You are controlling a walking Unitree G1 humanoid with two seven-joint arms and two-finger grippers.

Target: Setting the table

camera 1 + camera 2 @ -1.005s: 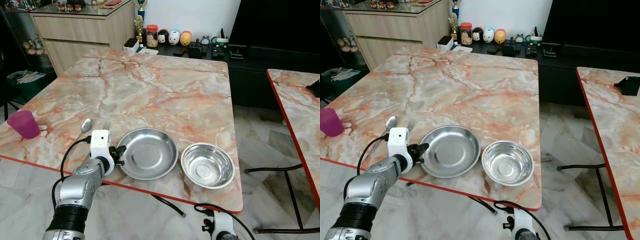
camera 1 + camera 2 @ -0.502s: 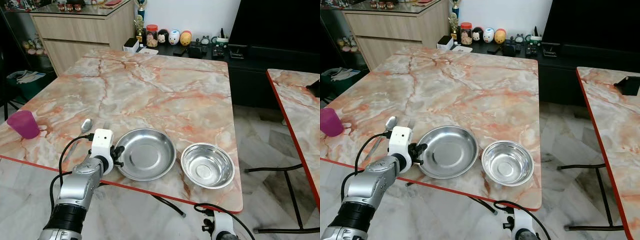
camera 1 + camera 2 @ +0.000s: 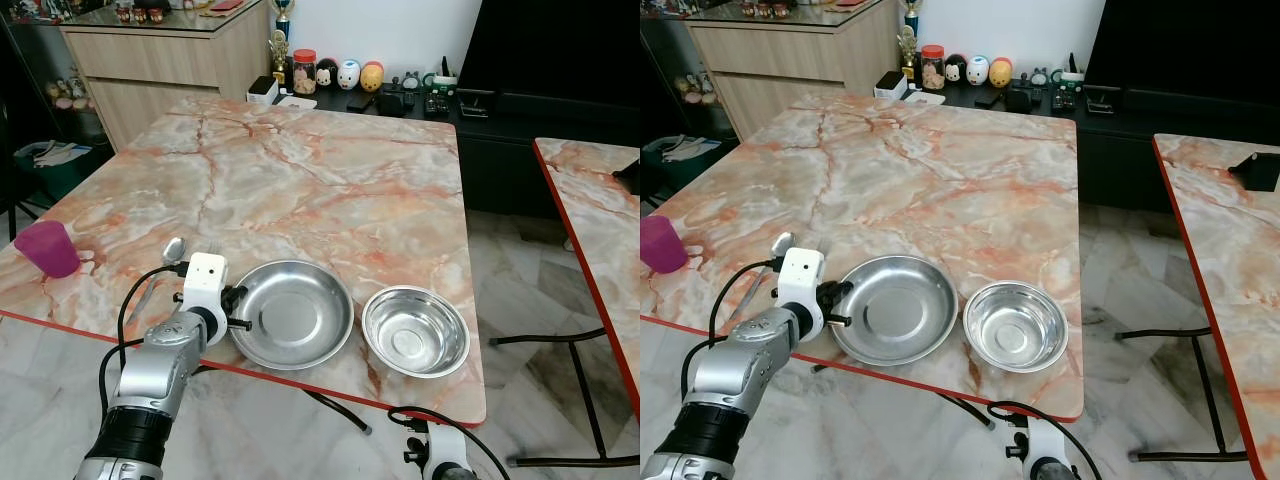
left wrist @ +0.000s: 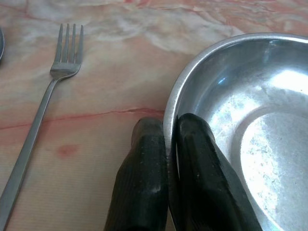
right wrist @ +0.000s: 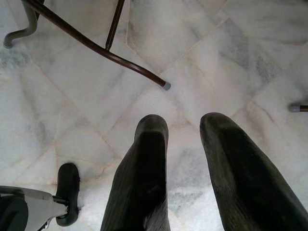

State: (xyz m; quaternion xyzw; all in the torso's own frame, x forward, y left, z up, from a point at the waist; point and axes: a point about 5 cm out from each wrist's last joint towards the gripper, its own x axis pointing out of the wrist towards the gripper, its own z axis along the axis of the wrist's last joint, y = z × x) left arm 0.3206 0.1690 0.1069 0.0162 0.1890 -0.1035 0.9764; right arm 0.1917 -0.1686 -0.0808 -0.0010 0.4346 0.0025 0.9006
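Steel plate [image 3: 291, 313] sits near the table's [image 3: 330, 190] front edge, bowl [image 3: 415, 330] on its right, left gripper [image 3: 236, 308] at its left rim. Left wrist view: fingers [image 4: 144, 183] pinch that rim, fork [image 4: 45, 98] beside. Right gripper [image 5: 185, 144] hangs open over floor.

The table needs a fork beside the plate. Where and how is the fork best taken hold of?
Take the fork by its long straight handle near the middle, coming down from above with fingers across it. It lies flat on the table, so only its thin sides offer grip. The left hand is pinching the plate rim, so it would have to let go first.
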